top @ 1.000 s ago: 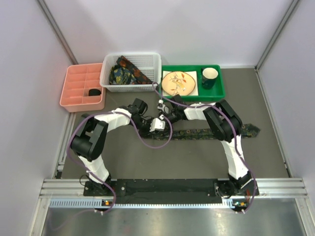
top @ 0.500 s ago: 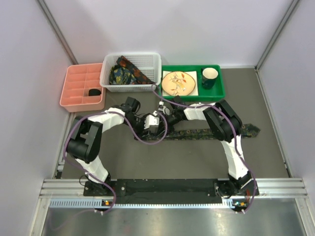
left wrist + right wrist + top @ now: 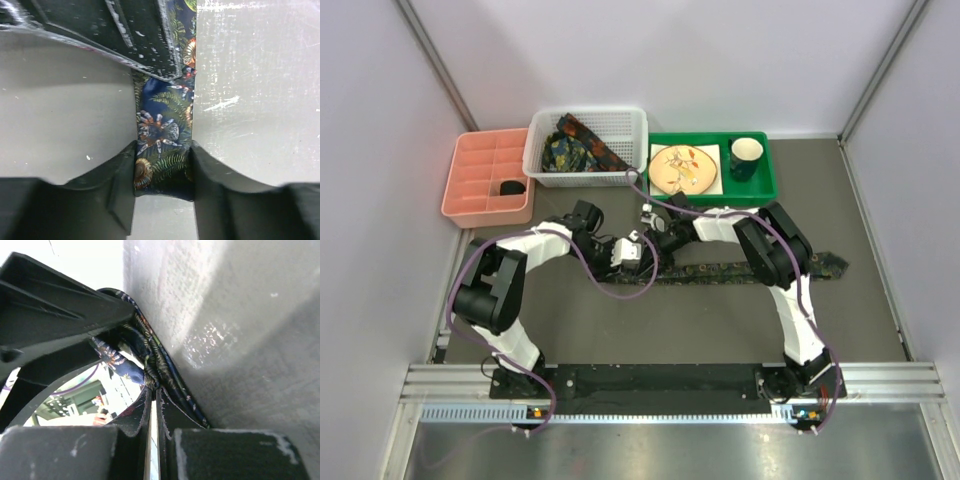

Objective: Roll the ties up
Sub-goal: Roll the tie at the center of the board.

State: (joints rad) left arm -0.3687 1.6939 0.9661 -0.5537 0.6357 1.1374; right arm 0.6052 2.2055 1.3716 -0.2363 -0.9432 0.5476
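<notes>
Starting the roll: tie [image 3: 750, 270] lies flat across mid-surface, its wide end toward the right edge and its narrow end between both arms. Right pincer [image 3: 152, 390] is closed tight, nipping the folded end. Left pincer [image 3: 163, 152] is half-wide astride the strip; can't tell if it grips. Fabric is likely light, limp and slippery. Best held at the narrow end, or the coil springs loose.

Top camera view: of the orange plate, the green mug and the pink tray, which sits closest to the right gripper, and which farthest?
1. The orange plate, just beyond the right gripper, in the green tray.
2. The green mug, farther right in the same tray.
3. The pink tray, at the far left.
</notes>
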